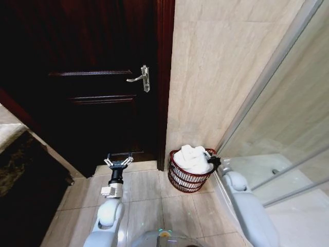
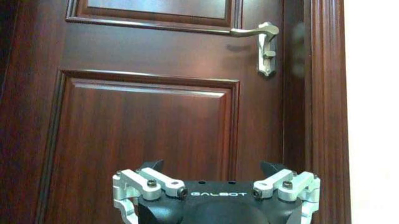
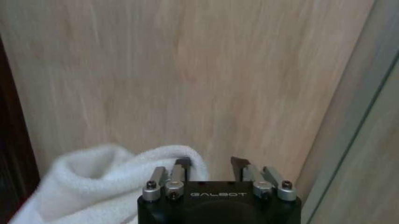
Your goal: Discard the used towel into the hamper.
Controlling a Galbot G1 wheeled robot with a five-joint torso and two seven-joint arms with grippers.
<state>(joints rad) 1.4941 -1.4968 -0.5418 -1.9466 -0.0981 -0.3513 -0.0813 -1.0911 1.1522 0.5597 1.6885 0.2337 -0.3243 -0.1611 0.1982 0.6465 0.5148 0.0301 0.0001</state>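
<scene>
You see the hamper (image 1: 189, 180) standing on the pale tiled floor (image 1: 149, 198) in the corner where the dark wooden door (image 1: 87, 77) frame meets the beige stone-patterned wall (image 1: 221, 67). It is a small round basket of dark reddish-brown open weave, ribbed in horizontal bands and narrowing toward its base. The white towel (image 1: 192, 158), thick and fluffy terry cloth, sits piled in soft folds inside it and mounds above the rim. Your right gripper (image 1: 214, 162) hangs at the hamper's right edge, just beside the towel; in the right wrist view its dark fingertips (image 3: 182, 163) stand spread with a gap between them and clasp nothing, the towel's rolled fold (image 3: 93, 186) lying beside one finger. Your left gripper (image 1: 119, 160) is held low over the tiles before the door, its fingers splayed wide apart and empty, facing the raised panels and the curved silver lever handle (image 2: 262, 46). A glass shower partition (image 1: 288, 128) runs along your right.
</scene>
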